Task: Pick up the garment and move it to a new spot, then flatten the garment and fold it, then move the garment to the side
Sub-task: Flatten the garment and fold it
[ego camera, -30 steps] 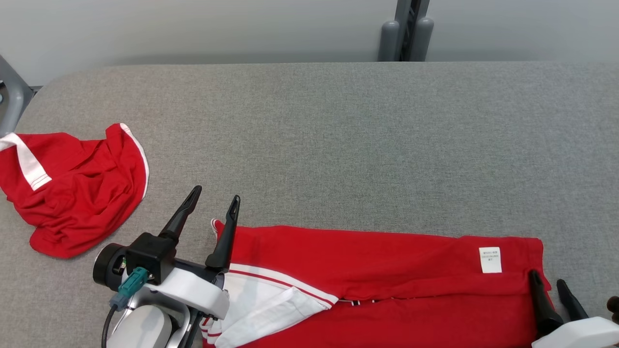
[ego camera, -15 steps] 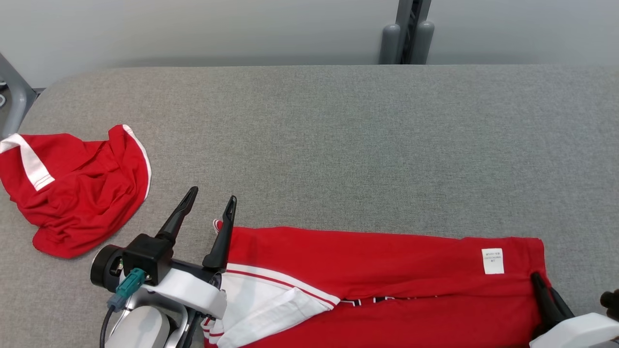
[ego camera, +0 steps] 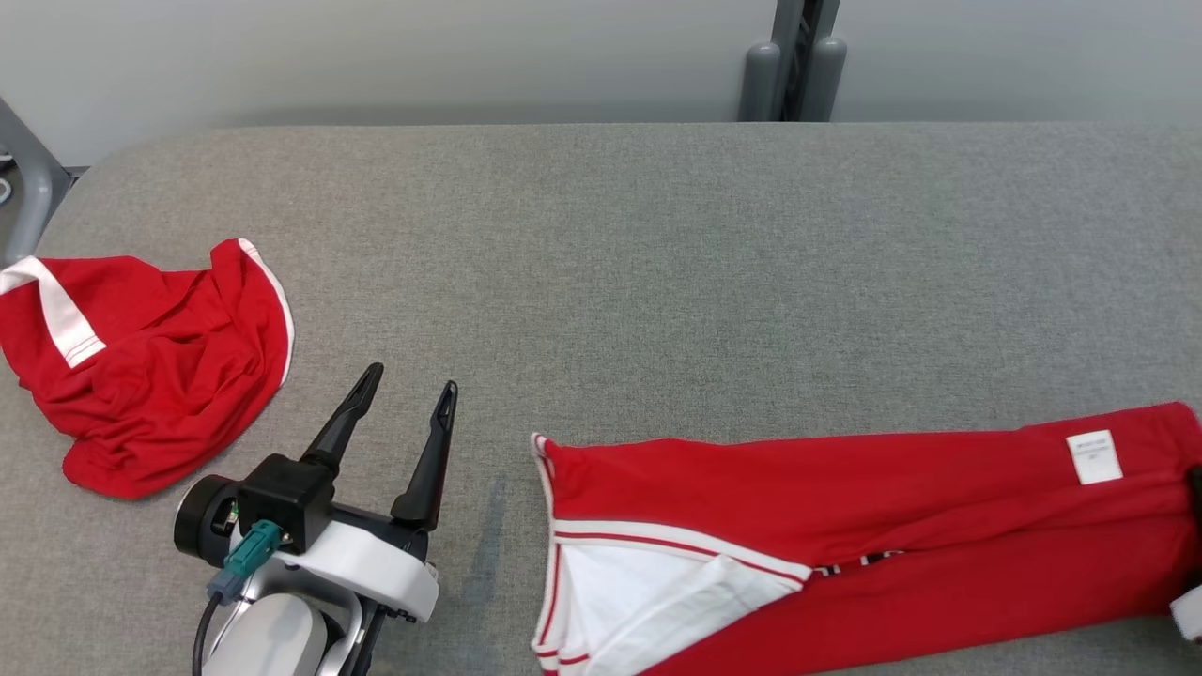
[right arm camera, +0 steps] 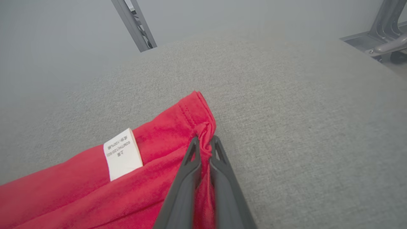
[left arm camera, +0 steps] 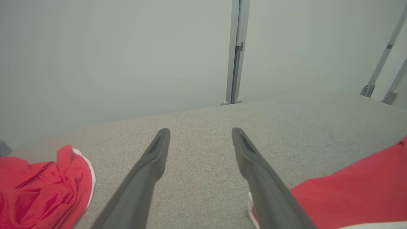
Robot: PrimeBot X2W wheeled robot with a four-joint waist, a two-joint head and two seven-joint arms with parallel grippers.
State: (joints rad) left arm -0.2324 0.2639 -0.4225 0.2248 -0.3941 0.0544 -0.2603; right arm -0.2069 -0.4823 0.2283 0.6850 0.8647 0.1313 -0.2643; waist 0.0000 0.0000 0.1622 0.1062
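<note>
Head view: the garment (ego camera: pixel 845 507), red and folded into a long band, is laid across the near right part of the grey table (ego camera: pixel 657 282), with its right end reaching the picture's edge. A white label (ego camera: pixel 1093 457) is seen near that end, and a white panel (ego camera: pixel 639 601) edged with red stripes is turned out at the left end. In the right wrist view, a bunched bit of hem (right arm camera: pixel 203 128) is pinched between the right jaws, which are clenched on the garment. The left jaws are spread wide and empty over bare table, near the garment's left end. A crumpled red heap (ego camera: pixel 141 366) is seen well apart at the table's left edge.
</note>
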